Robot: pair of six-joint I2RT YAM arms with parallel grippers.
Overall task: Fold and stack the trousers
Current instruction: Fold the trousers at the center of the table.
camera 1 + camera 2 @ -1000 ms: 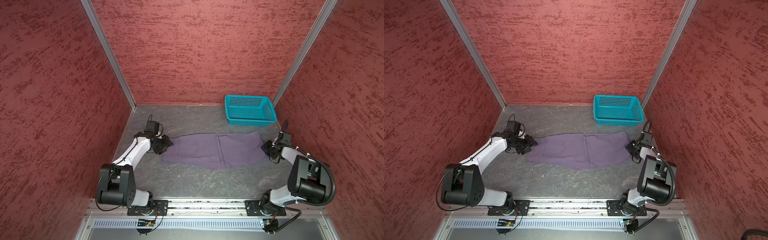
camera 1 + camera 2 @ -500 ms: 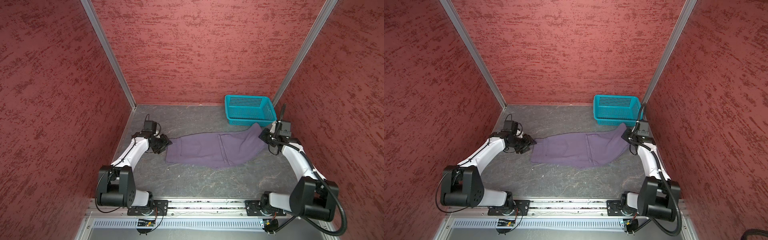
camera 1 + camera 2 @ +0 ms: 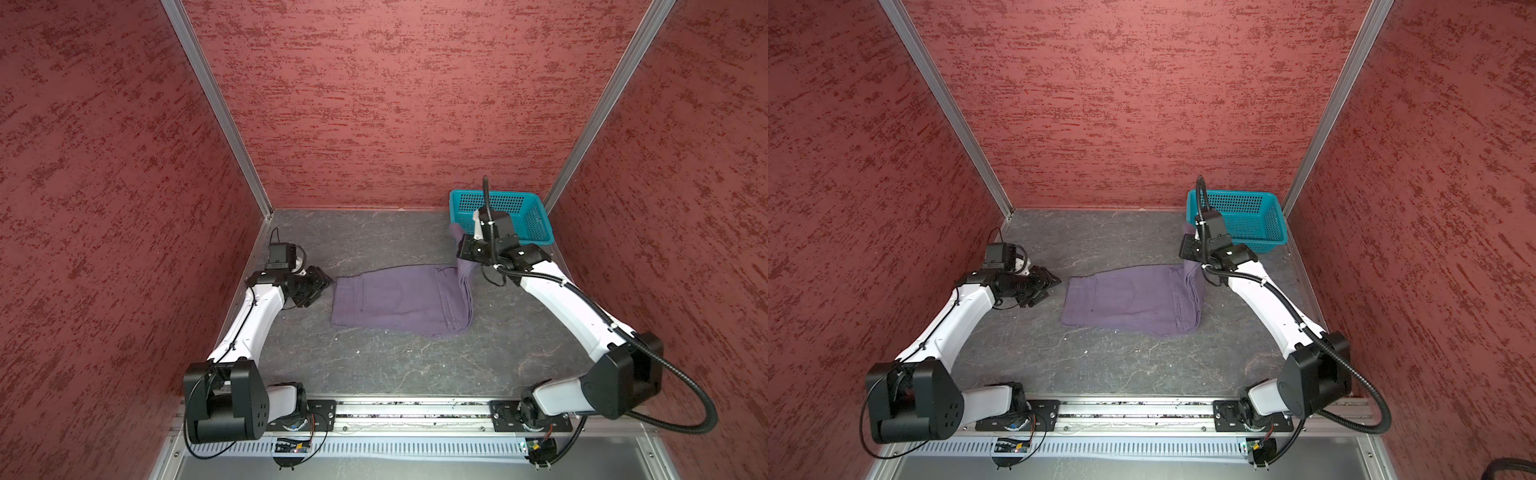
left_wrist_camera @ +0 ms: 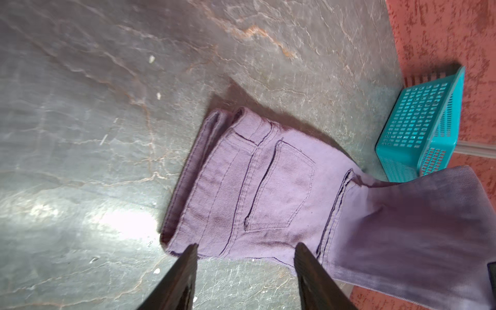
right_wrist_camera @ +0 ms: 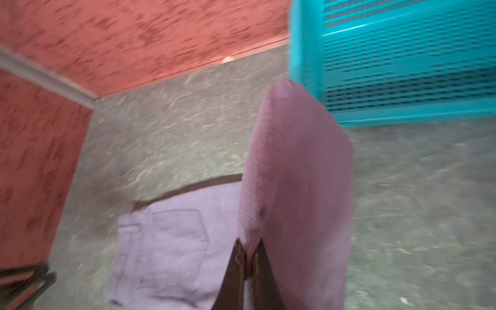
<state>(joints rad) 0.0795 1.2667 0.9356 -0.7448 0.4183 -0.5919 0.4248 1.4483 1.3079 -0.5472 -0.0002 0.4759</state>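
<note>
The dusty-purple trousers [image 3: 399, 299] [image 3: 1129, 299] lie flat mid-table, back pocket up, waistband toward my left arm. My right gripper [image 3: 459, 243] [image 3: 1187, 245] [image 5: 248, 245] is shut on the trousers' leg end, which it holds raised above the table; the cloth hangs down from it to the flat part [image 5: 171, 241]. My left gripper [image 3: 326, 284] [image 3: 1054, 282] [image 4: 245, 249] stands open and empty just off the waistband edge [image 4: 236, 255], low over the table.
A teal perforated basket [image 3: 523, 220] [image 3: 1258, 224] [image 4: 418, 128] [image 5: 402, 67] stands in the back right corner, close behind the right gripper. Red walls close in the left, back and right sides. The arm bases sit on the rail [image 3: 415, 411] at the front edge.
My right gripper has risen from the table with the leg end and swung it up and toward the left. The trousers' flat part is now shorter. The left gripper has barely moved.
</note>
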